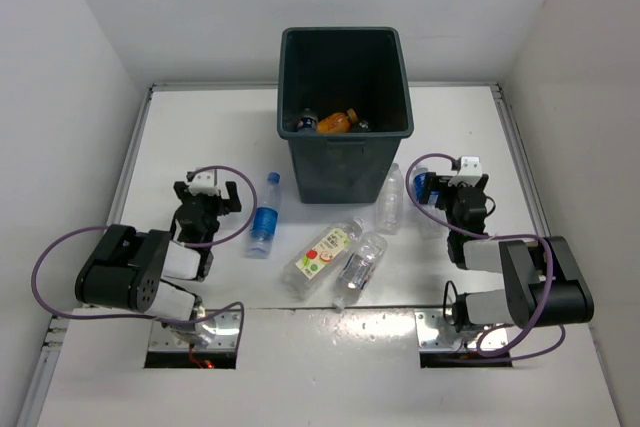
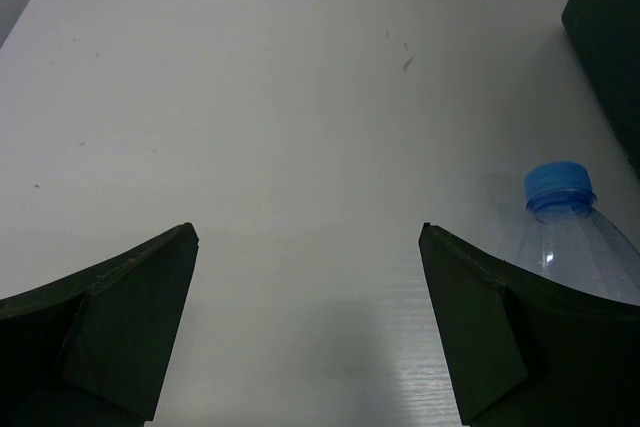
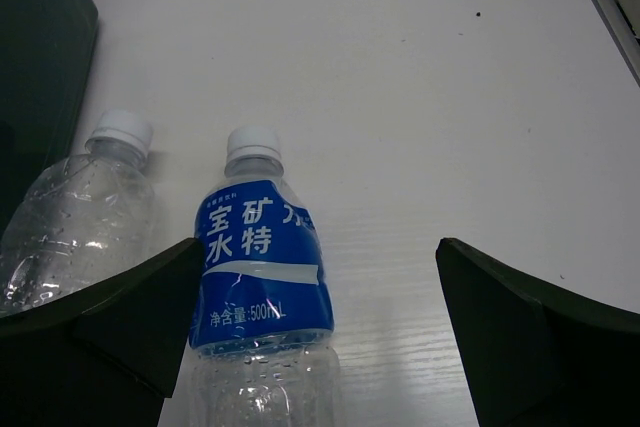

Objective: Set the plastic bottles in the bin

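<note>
The dark bin (image 1: 345, 162) stands at the back middle; an orange bottle (image 1: 335, 123) and other bottles lie inside it. On the table lie a blue-capped bottle (image 1: 264, 215), a fruit-label bottle (image 1: 325, 251) and two plain bottles (image 1: 360, 267) (image 1: 390, 197). My right gripper (image 3: 320, 247) is open, and a blue-labelled bottle (image 3: 262, 267) lies between its fingers, close to the left one. A plain bottle (image 3: 90, 212) lies outside that finger. My left gripper (image 2: 308, 232) is open over bare table, with the blue-capped bottle (image 2: 575, 237) just outside its right finger.
White walls enclose the table (image 1: 200, 137) on three sides. The bin's wall (image 3: 40, 67) is close on the left in the right wrist view, and its corner (image 2: 610, 17) shows at the upper right of the left wrist view. Purple cables (image 1: 60, 247) loop beside both arms.
</note>
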Tool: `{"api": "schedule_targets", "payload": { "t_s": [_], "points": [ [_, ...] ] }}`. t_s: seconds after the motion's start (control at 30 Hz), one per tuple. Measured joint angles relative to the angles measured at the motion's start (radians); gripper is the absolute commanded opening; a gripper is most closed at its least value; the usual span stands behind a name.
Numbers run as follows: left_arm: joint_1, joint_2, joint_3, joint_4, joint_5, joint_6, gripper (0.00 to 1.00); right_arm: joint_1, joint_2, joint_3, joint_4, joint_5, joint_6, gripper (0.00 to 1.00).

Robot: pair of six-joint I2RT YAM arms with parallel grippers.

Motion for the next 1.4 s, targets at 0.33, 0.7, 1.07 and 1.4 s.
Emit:
{"api": "schedule_targets", "payload": {
  "t_s": [0.33,0.7,1.07,1.4],
  "points": [
    [0.0,-0.191,0.299,-0.538,-0.17,-0.098,1.0,0.0,0.001,0.0,0.0,0.0,0.0,1.0],
    [-0.014,-0.305,0.754,-1.154,-0.179,-0.222,1.0,0.0,0.003,0.0,0.0,0.0,0.0,1.0],
    [-0.147,-0.141,0.658,-1.304,0.196,-0.216,1.0,0.0,0.003,0.0,0.0,0.0,0.0,1.0],
    [-0.162,0.025,0.613,-1.304,0.277,-0.259,1.0,0.0,0.004,0.0,0.0,0.0,0.0,1.0]
  ]
}}
